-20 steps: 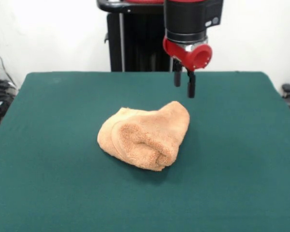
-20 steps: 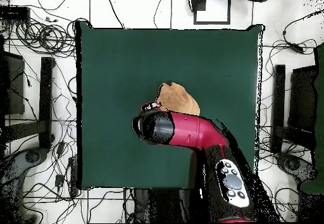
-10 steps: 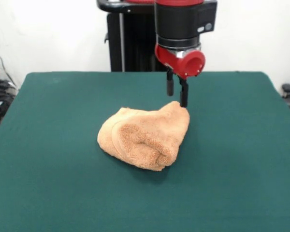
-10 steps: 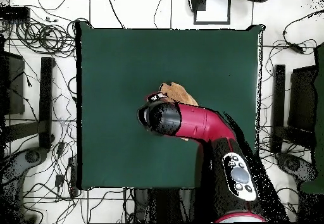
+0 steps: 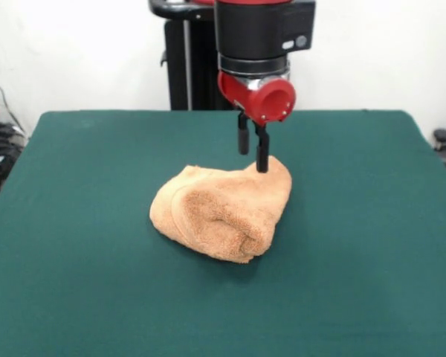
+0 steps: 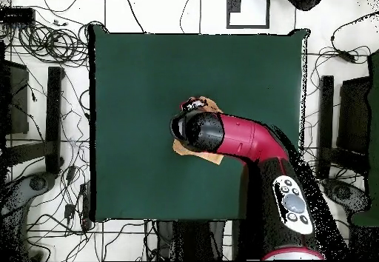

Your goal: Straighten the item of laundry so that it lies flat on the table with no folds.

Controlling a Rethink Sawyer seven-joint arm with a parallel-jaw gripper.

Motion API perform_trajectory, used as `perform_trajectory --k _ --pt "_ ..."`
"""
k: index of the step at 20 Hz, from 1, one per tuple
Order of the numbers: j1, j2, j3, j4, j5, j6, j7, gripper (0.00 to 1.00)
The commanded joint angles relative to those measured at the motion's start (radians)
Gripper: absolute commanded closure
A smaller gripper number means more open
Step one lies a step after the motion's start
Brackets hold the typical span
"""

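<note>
While the gripper (image 5: 253, 154) hangs with jaws parted (holding nothing), the towel (image 5: 223, 210) lies bunched directly beneath them on the table (image 5: 74, 223); step: approach for a grasp; next move likely calls for descent onto the raised fold.

crumpled towel (image 5: 223, 212), fingers (image 5: 262, 155) parted above

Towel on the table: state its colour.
The towel is a plain light orange-peach with a fluffy terry surface, clearest in the front view.
</note>
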Motion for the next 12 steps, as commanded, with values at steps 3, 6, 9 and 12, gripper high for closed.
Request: perform_trajectory --k 3,6,9,12 --pt "0.057 0.106 0.053 -0.073 -0.095 0.189 -0.131 0.00" --pt "0.069 0.127 0.041 -0.074 -0.115 0.189 -0.115 0.00" --pt "0.069 0.156 0.037 -0.095 -0.146 0.163 -0.115 0.00" --pt "0.053 0.191 0.053 -0.115 -0.171 0.149 -0.137 0.00"
